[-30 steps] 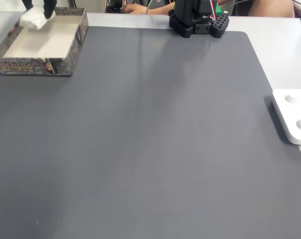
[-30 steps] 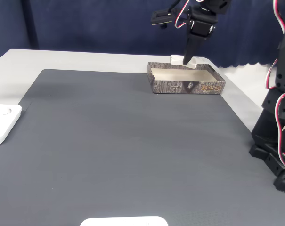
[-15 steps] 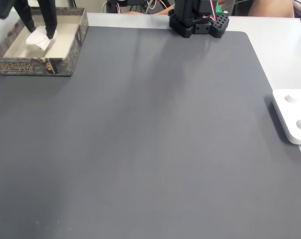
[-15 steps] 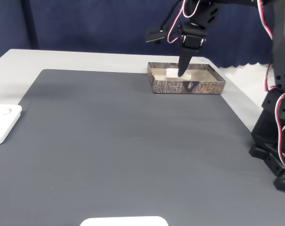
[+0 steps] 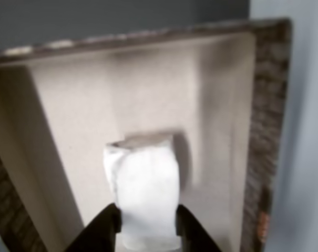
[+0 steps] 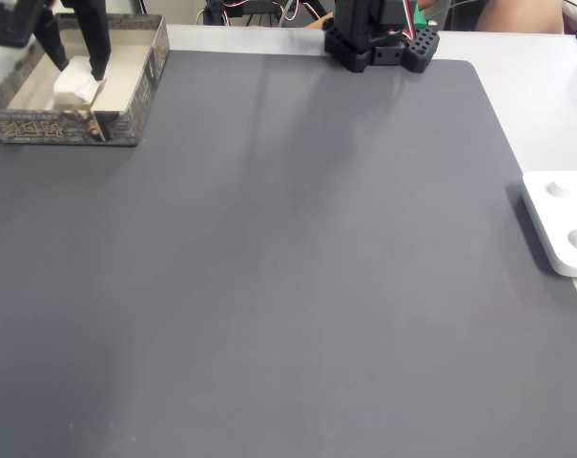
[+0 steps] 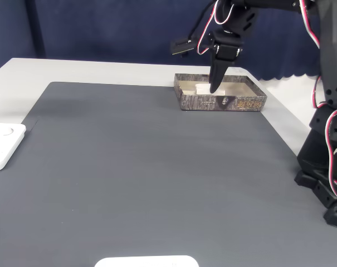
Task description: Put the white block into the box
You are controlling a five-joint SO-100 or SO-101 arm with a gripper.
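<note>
Two black fingers point(image 5: 146, 223) flank the white block point(image 5: 146, 197) inside the box point(image 5: 264, 131); they still clamp it. Box sits at the grey mat's point(image 6: 298, 267) far corner.

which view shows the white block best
The other view: the white block is large and central, lying in the box between the gripper fingertips. In a fixed view it is a small white patch beside the fingers; in the other fixed view, a sliver behind the box wall.
</note>
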